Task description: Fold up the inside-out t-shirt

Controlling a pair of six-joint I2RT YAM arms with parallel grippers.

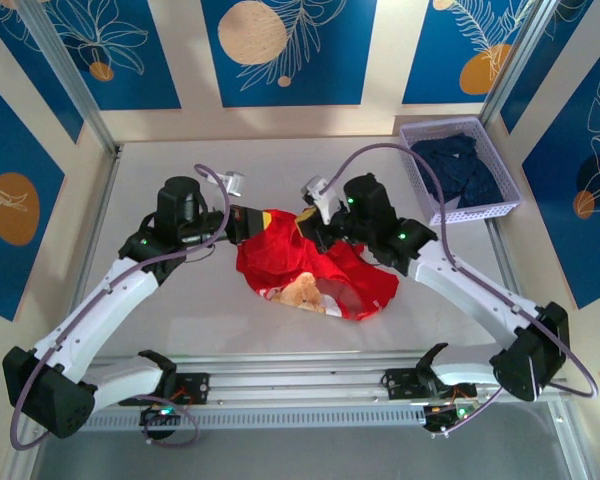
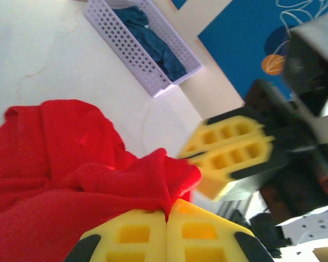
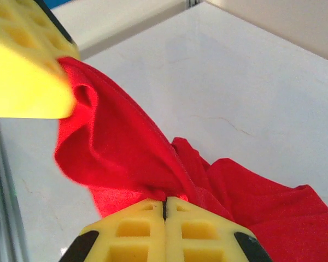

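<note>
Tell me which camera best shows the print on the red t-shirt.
Top external: the t-shirt lies crumpled, its tan-and-white print facing up. The wrist views show plain red cloth pinched by the left gripper and right gripper.

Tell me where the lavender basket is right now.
In the top view, the lavender basket sits at the far right corner of the table, holding dark navy clothing, beyond the right arm.

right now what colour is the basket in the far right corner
The basket is pale lilac with perforated walls, clearest in the left wrist view.
</note>
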